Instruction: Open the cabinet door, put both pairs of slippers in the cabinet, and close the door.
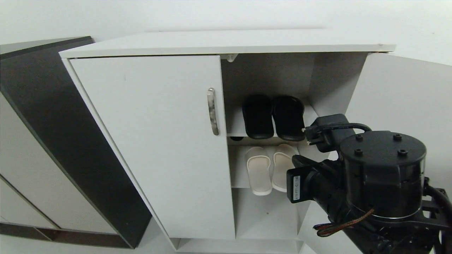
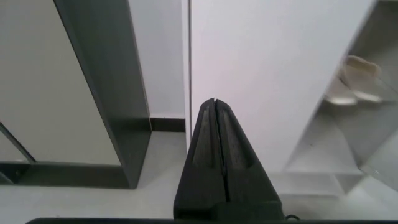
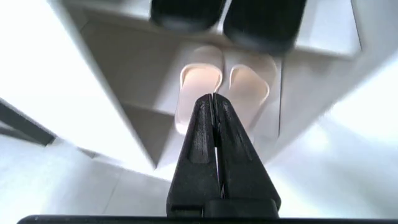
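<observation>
The white cabinet (image 1: pixel 226 40) has its right door (image 1: pixel 399 106) swung open and its left door (image 1: pixel 152 141) closed, with a metal handle (image 1: pixel 212 111). A black pair of slippers (image 1: pixel 273 116) lies on the upper shelf. A white pair of slippers (image 1: pixel 270 169) lies on the shelf below, also seen as white slippers (image 3: pixel 227 84) under black slippers (image 3: pixel 230 15). My right gripper (image 3: pixel 215 102) is shut and empty, just in front of the open compartment. My left gripper (image 2: pixel 215 107) is shut and empty, low before the closed left door (image 2: pixel 267 68).
A dark-edged panel unit (image 1: pixel 53 141) stands left of the cabinet, with a gap of floor (image 2: pixel 155 155) between. My right arm (image 1: pixel 370 176) fills the lower right, close to the open door.
</observation>
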You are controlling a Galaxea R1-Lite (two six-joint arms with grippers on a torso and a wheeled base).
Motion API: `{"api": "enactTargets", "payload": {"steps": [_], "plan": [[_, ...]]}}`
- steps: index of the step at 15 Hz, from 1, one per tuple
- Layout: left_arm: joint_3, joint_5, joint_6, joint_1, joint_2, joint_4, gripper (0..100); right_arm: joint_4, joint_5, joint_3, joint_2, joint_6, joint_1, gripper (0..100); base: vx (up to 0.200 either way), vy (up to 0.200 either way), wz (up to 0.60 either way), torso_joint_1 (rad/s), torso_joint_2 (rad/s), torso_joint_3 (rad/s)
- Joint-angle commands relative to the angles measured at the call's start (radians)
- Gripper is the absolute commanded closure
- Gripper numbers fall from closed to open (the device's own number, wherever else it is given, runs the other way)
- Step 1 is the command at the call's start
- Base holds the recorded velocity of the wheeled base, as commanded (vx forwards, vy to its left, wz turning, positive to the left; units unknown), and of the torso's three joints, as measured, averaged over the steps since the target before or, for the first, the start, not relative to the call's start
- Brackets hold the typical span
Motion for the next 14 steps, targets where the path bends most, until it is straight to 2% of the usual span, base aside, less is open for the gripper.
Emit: {"api": "enactTargets", "payload": {"steps": [1, 10, 14], "plan": [[0.0, 0.0, -0.001, 0.0, 0.001, 0.0, 100, 0.0, 0.0, 0.002, -0.001, 0.0, 0.0, 100, -0.2, 0.0, 0.0, -0.002, 0.0, -0.002], [0.0, 0.003, 0.001, 0.0, 0.001, 0.0, 100, 0.0, 0.003, 0.011, -0.007, -0.003, -0.032, 100, -0.2, 0.0, 0.0, 0.004, 0.0, 0.0], [0.0, 0.004, -0.001, 0.0, 0.001, 0.0, 100, 0.0, 0.003, 0.02, -0.005, -0.012, -0.032, 100, 0.0, 0.0, 0.0, 0.0, 0.0, 0.0]]}}
